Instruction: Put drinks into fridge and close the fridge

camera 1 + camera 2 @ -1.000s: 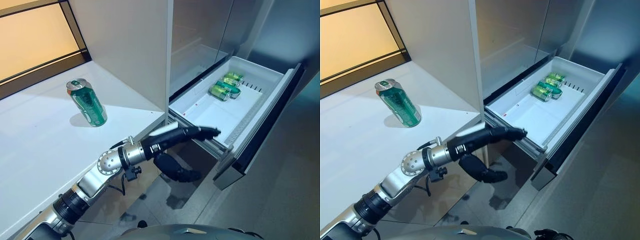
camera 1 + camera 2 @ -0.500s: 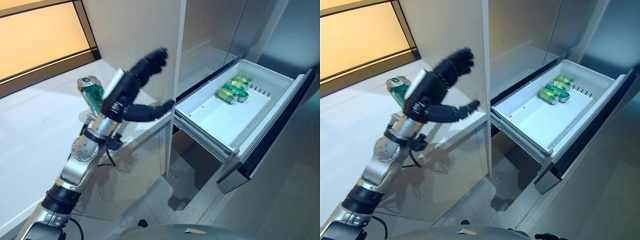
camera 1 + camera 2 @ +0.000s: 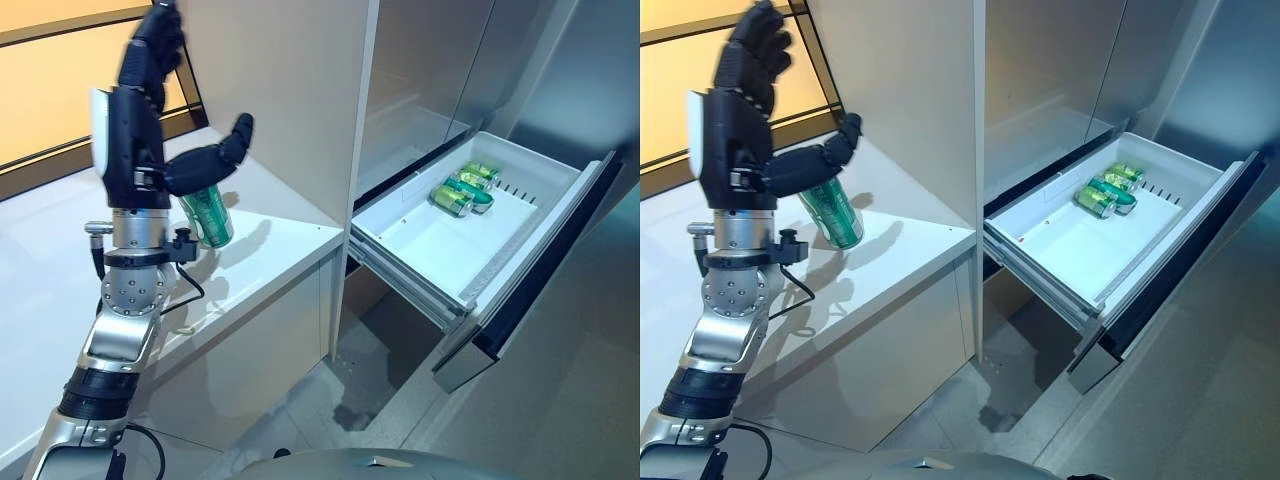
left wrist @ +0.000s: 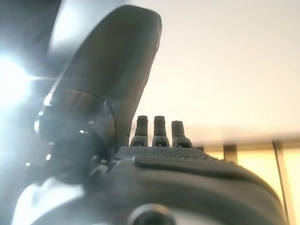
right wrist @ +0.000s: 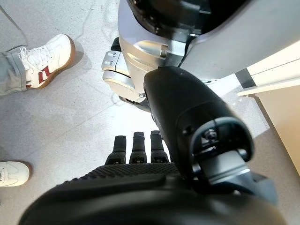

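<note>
We are looking down from the head with two eyes side by side, both seeing the white counter [image 3: 270, 250] and the open fridge drawer [image 3: 520, 230]. Our left wrist camera is looking up, very near. Our right wrist camera is looking down at the floor [image 5: 56, 112].

We stand in a modern kitchen: a white counter [image 3: 60, 290] runs beneath a window [image 3: 60, 70], tall steel fridge doors [image 3: 440, 60] rise above an open drawer [image 3: 470, 215] holding cans [image 3: 452, 200], over grey floor tiles [image 3: 560, 400].
</note>
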### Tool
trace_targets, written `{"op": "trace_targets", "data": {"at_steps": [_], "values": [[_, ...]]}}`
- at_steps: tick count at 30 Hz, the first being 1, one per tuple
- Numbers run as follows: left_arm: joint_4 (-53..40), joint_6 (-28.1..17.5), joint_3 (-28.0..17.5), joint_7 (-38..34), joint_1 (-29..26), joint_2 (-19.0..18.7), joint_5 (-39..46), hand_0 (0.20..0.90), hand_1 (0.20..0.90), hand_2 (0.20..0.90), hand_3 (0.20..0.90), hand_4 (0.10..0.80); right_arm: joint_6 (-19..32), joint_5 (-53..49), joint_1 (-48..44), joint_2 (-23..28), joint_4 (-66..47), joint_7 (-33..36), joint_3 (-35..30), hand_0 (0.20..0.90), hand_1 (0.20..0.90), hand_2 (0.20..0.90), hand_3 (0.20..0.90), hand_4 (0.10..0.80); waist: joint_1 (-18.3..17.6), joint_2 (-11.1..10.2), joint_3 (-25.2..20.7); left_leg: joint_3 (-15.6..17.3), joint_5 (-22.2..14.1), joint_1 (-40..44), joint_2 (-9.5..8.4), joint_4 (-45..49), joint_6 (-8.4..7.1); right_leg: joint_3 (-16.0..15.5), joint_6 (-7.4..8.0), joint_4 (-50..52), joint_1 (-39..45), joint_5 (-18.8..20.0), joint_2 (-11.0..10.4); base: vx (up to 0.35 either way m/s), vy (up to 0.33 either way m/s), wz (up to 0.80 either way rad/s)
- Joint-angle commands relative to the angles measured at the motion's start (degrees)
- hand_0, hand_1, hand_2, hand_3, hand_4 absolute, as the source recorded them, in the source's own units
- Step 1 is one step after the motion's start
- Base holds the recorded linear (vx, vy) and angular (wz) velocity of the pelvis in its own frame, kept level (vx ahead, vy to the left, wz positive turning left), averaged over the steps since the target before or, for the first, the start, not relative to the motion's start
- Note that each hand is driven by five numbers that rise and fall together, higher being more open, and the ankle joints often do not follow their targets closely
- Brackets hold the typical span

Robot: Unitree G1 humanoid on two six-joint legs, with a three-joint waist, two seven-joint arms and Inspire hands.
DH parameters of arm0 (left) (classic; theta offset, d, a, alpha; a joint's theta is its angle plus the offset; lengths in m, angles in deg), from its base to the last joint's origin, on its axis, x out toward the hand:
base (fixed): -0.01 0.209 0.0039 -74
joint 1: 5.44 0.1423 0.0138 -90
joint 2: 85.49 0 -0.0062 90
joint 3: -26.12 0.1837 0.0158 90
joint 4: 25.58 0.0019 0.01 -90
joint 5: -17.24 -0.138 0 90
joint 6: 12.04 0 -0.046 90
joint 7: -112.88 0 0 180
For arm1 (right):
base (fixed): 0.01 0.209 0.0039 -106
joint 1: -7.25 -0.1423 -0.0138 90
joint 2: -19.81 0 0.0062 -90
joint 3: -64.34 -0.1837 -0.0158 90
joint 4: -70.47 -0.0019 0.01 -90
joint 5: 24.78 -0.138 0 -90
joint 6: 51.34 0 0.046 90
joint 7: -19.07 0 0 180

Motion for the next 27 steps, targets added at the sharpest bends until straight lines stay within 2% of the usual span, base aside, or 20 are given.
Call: {"op": "trace_targets", "data": {"at_steps": [1,5,11,14,21,27], "values": [[1.56,1.29,-4.51,-5.02,-5.77,-2.31,-2.6,0.9,0.9,0.9,0.9,0.8,1.07,-1.54,-1.81,-3.02,0.42,-1.18,-0.91,0.9,0.9,0.9,0.9,0.8,0.88,0.22,-0.84,-8.16,-8.75,0.9,-2.76,0.35,1.35,0.35,1.67,0.91,-1.62,-1.77,1.61,0.0,0.0,0.0],[3.03,5.13,-5.2,-5.15,-4.56,-1.69,-0.46,0.9,0.9,0.9,0.9,0.8,0.82,-1.54,-2.02,-2.96,0.28,-1.21,-1.21,0.9,0.9,0.9,0.9,0.8,1.18,0.29,-0.81,-8.51,-8.74,0.92,-2.79,0.35,1.32,0.14,1.67,0.89,-1.49,-1.87,1.56,0.0,0.0,0.0],[4.71,10.77,-5.45,-3.0,-3.85,0.53,8.66,0.9,0.9,0.9,0.9,0.8,-0.34,-1.78,-2.67,-2.7,-0.24,-1.34,-1.4,0.9,0.9,0.9,0.9,0.8,1.34,0.4,-0.68,-8.73,-8.52,0.96,-2.71,0.35,1.16,-0.03,1.68,0.94,-1.41,-1.87,1.54,0.002,0.003,0.02],[4.94,12.24,-5.25,-0.5,-4.01,2.05,16.28,0.9,0.9,0.9,0.9,0.8,-0.62,-1.56,-2.83,-2.65,-0.33,-1.41,-1.53,0.9,0.9,0.9,0.9,0.8,1.31,0.48,-0.7,-8.69,-8.44,0.96,-2.65,0.35,1.11,-0.08,1.71,0.95,-1.4,-1.86,1.55,0.0,0.0,0.0],[5.82,13.29,-5.21,1.56,-4.48,4.18,24.17,0.9,0.9,0.9,0.9,0.8,-1.65,-1.52,-2.99,-2.62,-1.14,-1.34,-1.32,0.9,0.9,0.9,0.9,0.8,1.04,0.51,-0.67,-8.65,-8.43,1.07,-2.63,0.35,1.1,-0.08,1.75,0.92,-1.37,-1.8,1.55,0.002,0.0,0.02],[5.4,12.03,-5.96,2.33,-5.05,5.0,29.15,0.9,0.9,0.9,0.9,0.8,-1.77,-1.3,-2.93,-2.37,-1.33,-1.63,-1.2,0.9,0.9,0.9,0.9,0.8,0.91,0.48,-0.71,-8.55,-8.38,1.16,-2.56,0.35,0.98,-0.03,1.76,0.89,-1.3,-1.75,1.56,0.0,0.0,0.0]]}}
